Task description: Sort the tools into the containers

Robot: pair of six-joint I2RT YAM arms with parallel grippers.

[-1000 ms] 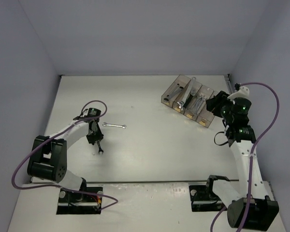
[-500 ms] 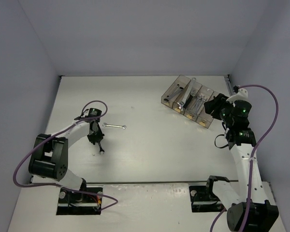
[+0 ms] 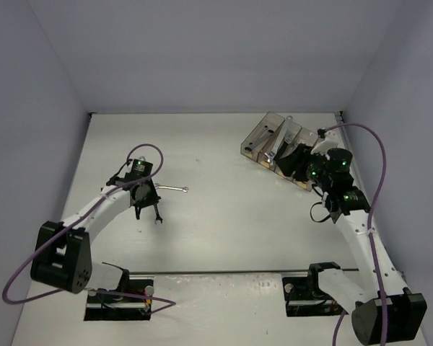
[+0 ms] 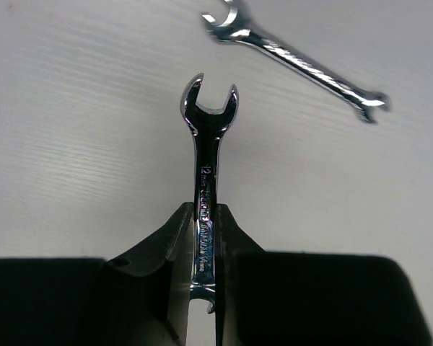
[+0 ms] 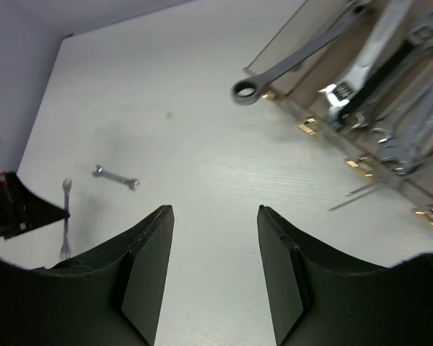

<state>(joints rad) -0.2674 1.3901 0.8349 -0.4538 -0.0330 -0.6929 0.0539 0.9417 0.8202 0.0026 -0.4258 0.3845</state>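
Stiff, light and probably slick, the small silver open-ended steel wrench (image 4: pixel 206 144) wants a firm pinch mid-shank, just where the left hand (image 4: pixel 202 213) is closed on it over the white worktop (image 4: pixel 72 144). Its long axis runs crosswise to the fingers (image 4: pixel 169 238), an end sticking out on either side. The right hand (image 5: pixel 214 209) gapes empty beside the smoky-brown plastic bins (image 3: pixel 254 137).

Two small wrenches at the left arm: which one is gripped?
The near wrench, clamped in the left gripper with its open end sticking out; the far wrench lies free on the table.
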